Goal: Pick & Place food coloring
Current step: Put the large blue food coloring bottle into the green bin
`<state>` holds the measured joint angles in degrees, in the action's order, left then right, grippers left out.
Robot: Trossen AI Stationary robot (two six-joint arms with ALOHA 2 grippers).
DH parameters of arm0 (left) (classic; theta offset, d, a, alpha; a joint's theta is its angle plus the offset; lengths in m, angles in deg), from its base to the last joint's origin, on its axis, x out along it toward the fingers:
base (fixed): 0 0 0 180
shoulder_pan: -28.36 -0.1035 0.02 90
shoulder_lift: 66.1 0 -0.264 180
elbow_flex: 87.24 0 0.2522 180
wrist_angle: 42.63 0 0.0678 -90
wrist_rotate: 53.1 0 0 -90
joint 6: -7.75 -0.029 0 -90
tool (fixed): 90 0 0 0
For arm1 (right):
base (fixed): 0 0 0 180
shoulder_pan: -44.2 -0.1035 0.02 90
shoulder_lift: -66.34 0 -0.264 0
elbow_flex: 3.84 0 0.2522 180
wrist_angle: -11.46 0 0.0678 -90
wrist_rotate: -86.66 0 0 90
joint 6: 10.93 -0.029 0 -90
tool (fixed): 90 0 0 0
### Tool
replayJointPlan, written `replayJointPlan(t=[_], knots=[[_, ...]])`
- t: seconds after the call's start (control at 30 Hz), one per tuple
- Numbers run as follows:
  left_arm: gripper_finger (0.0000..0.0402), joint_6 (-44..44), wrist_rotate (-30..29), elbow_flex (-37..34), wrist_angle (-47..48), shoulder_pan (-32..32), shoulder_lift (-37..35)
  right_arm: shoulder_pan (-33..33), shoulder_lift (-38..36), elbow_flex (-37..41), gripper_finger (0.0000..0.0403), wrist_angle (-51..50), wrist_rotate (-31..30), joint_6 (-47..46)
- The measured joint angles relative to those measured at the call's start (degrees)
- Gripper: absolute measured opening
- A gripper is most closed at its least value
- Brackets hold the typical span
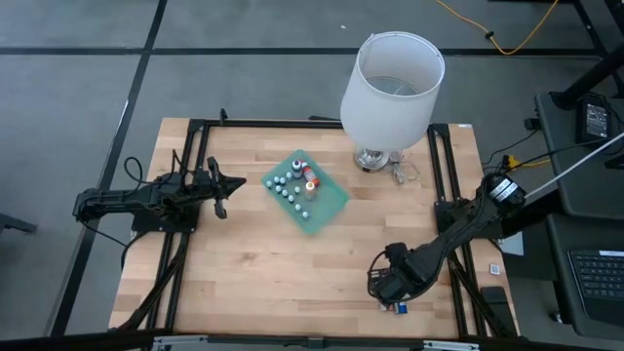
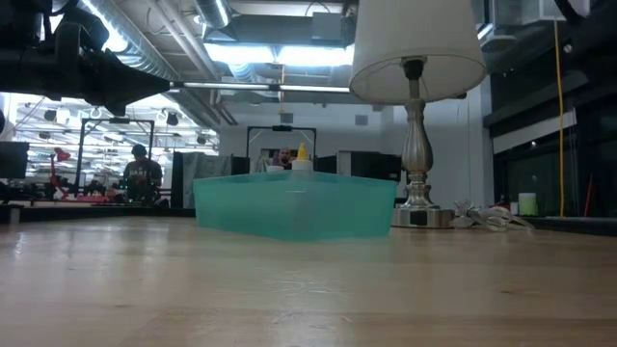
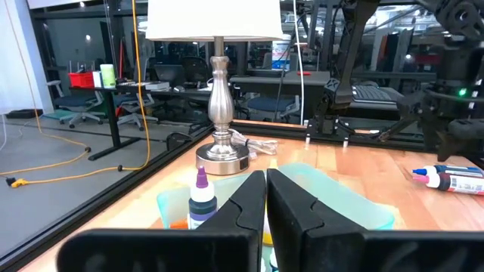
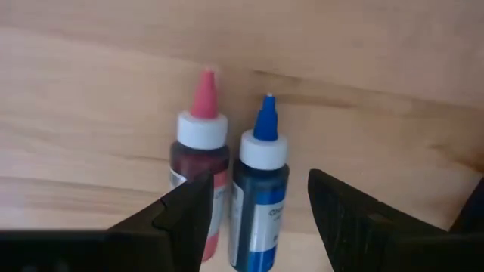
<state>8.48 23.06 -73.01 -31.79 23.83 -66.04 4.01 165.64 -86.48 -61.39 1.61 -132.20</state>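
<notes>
Right wrist view: hand (image 4: 261, 215) straddles blue bottle (image 4: 259, 198).

Bright overhead light, soft blurred wrist close-up

— What sits mid-table (image 1: 244, 273)?
— You have the tray (image 1: 331, 207) there, small bottles (image 1: 292, 187) in it, lamp (image 1: 390, 93) behind it.
— And the near right corner?
— Two bottles (image 4: 231, 189) lying side by side beneath your right hand (image 1: 390, 288).
</notes>
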Motion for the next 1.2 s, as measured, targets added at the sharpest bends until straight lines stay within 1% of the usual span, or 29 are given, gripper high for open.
replayJointPlan(t=[0.13,0.27,0.67,0.97,1.2], knots=[[0.0012,0.0,0.0,0.01,-0.02,0.0,-0.02,-0.59,0.0,2.54,0.0216,3.74,1.51,0.0],[0.0008,0.0,0.0,0.0,0.0,0.0,0.0,-1.28,0.0,4.13,0.0216,6.8,1.71,-1.22],[0.0013,0.0,0.0,0.02,0.0,-0.02,-0.02,-1.52,-0.07,7.47,0.0216,8.6,0.69,-1.4],[0.0006,0.0,0.0,0.02,-0.01,-0.01,-0.01,-1.52,-0.09,9.46,0.0216,10.47,0.61,-1.29],[0.0012,0.0,0.0,0.02,-0.02,-0.01,-0.01,-1.52,-0.07,10.2,0.0216,12.64,0.04,-1.33]])
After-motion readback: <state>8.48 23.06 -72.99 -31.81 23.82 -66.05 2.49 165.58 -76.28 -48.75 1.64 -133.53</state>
